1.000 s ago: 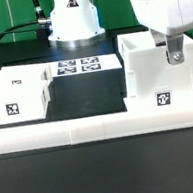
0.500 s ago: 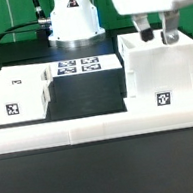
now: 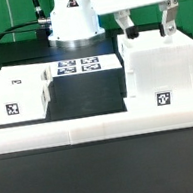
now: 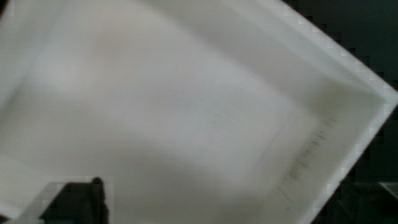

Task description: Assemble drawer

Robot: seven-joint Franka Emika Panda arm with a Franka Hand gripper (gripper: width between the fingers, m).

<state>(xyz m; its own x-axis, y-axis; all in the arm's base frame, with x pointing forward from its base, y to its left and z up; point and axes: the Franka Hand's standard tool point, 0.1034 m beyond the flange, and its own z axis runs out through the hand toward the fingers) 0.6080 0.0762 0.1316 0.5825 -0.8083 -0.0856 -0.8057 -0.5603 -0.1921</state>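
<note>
The drawer's large white housing (image 3: 162, 72) stands at the exterior view's right, with a tag on its front. It fills the wrist view (image 4: 178, 100). The two smaller trays (image 3: 18, 95) sit together at the exterior view's left, each with a tag. My gripper (image 3: 146, 26) hangs just above the back of the housing. It is open and empty, with the jaws spread wide. In the wrist view only the dark tips of the gripper (image 4: 228, 205) show at the frame's edge, with the housing's white surface between them.
The marker board (image 3: 77, 64) lies flat between the trays and the housing, in front of the robot base (image 3: 71, 12). A long low white border wall (image 3: 100, 132) runs along the front. Cables lie at the back left.
The gripper has risen from low beside the housing's far right part to above its top. It has shifted toward the exterior view's left, and both fingers now show spread apart.
</note>
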